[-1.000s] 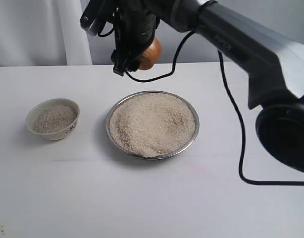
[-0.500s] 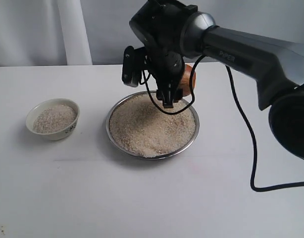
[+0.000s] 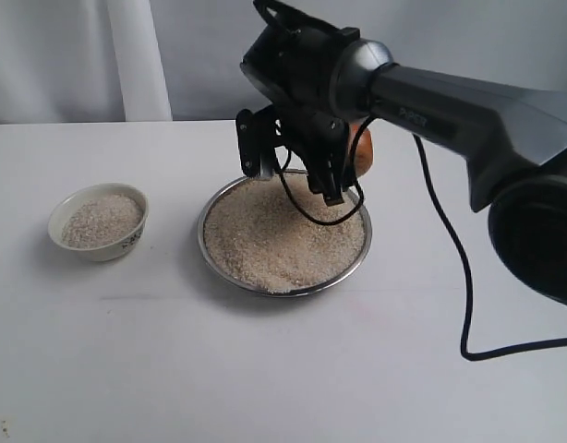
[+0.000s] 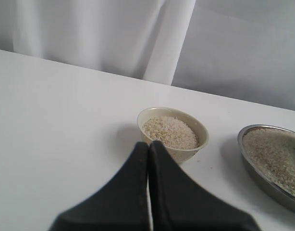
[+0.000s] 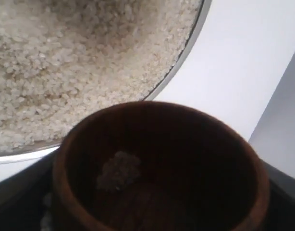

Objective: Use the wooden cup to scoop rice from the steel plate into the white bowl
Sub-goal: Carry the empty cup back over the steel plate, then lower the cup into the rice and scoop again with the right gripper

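Wooden cup (image 3: pixel 363 150), almost empty, clamped in right gripper (image 3: pixel 342 175) above steel plate (image 3: pixel 202 242) rice (image 3: pixel 283 235); white bowl (image 3: pixel 126 238) part-filled, more scooping left.

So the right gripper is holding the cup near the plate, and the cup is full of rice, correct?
Not quite. The right gripper does hold the cup near the plate, but the cup is not full. The right wrist view shows it nearly empty, with only a small clump of rice at the bottom.
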